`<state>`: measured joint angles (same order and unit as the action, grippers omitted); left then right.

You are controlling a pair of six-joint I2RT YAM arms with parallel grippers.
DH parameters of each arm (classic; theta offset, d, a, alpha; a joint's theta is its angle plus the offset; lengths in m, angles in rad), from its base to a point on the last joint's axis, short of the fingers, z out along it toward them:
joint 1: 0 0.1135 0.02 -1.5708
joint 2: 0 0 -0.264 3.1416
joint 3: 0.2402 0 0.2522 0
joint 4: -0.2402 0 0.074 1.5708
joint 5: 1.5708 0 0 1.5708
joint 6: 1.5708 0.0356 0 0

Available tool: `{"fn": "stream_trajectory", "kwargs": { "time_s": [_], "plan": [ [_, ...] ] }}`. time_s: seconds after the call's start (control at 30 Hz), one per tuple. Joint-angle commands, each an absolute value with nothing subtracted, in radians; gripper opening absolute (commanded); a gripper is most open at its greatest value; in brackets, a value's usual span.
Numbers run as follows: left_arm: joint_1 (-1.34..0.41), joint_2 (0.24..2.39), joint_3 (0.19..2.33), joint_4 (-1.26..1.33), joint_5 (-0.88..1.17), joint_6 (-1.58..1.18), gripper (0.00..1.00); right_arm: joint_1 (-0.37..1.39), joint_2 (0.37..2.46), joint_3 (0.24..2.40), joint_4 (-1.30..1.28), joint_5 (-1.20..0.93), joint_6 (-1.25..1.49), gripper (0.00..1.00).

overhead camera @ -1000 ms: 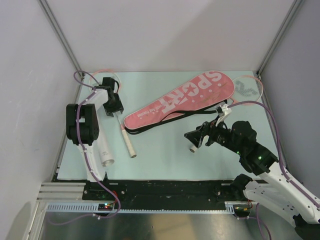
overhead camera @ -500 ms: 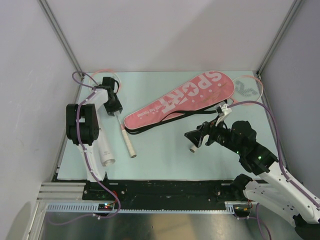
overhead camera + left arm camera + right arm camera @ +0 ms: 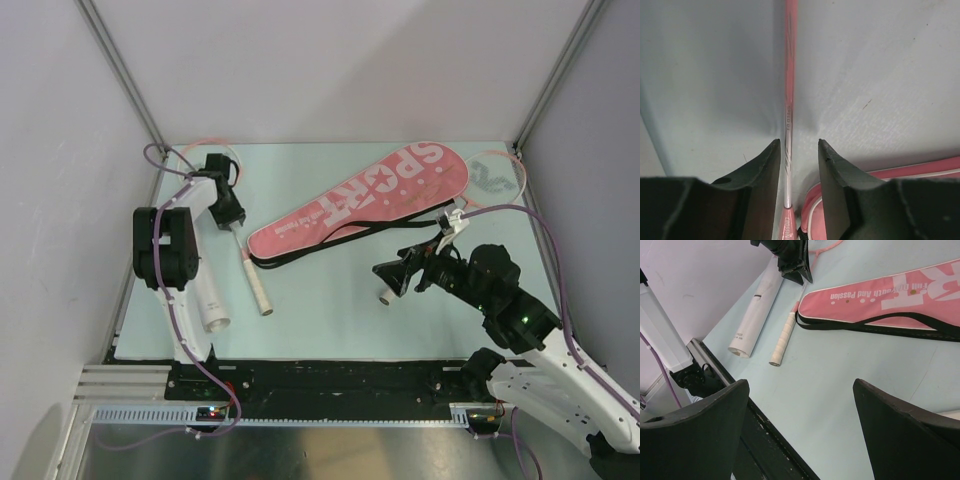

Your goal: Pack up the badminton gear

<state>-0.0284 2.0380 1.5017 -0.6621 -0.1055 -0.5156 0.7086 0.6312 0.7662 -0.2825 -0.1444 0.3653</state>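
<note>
Two jaws of your left gripper (image 3: 798, 150) are standing apart astride the shaft of the pink racket (image 3: 789, 75) by the table's (image 3: 330, 320) far-left corner, the white tube (image 3: 208, 295) lying along its left edge, while your right gripper (image 3: 392, 280) is hovering wide open beside the SPORT bag (image 3: 370, 195).

Overhead layout. The bag (image 3: 360, 200) lies slantwise across the middle of the worktop (image 3: 330, 310), wide end to the far right, narrow end to the near left, strap (image 3: 330, 240) along its near side. One racket (image 3: 252, 275) lies left of the bag: head in the far-left corner, handle just beside the bag's narrow end. My left fingers (image 3: 762, 172) stand either side of its shaft, apart from it. The tube (image 3: 208, 300) lies left of that handle. The second racket (image 3: 495, 175) sits in the far-right corner. Its handle end lies before the bag, by my right fingers (image 3: 705, 420).
</note>
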Motion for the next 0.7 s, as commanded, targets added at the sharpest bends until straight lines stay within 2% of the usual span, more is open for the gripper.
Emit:
{"fn": "stream_trajectory", "kwargs": {
  "time_s": [0.0,0.23,0.4,0.53,0.67],
  "plan": [
    [-0.053,1.988,1.458,-0.649,-0.087,-0.572,0.40,0.702,0.620,0.785,-0.278,-0.154,0.336,0.91],
    [-0.073,1.952,1.396,-0.648,-0.107,-0.586,0.38,0.699,0.580,0.785,-0.316,-0.160,0.336,0.91],
    [-0.077,1.952,1.392,-0.650,-0.109,-0.593,0.23,0.698,0.530,0.786,-0.340,-0.146,0.334,0.91],
    [-0.078,1.944,1.406,-0.649,-0.119,-0.577,0.04,0.696,0.510,0.785,-0.362,-0.134,0.333,0.91],
    [-0.078,1.896,1.440,-0.650,-0.127,-0.538,0.00,0.696,0.525,0.785,-0.376,-0.131,0.365,0.91]
  ]
}}
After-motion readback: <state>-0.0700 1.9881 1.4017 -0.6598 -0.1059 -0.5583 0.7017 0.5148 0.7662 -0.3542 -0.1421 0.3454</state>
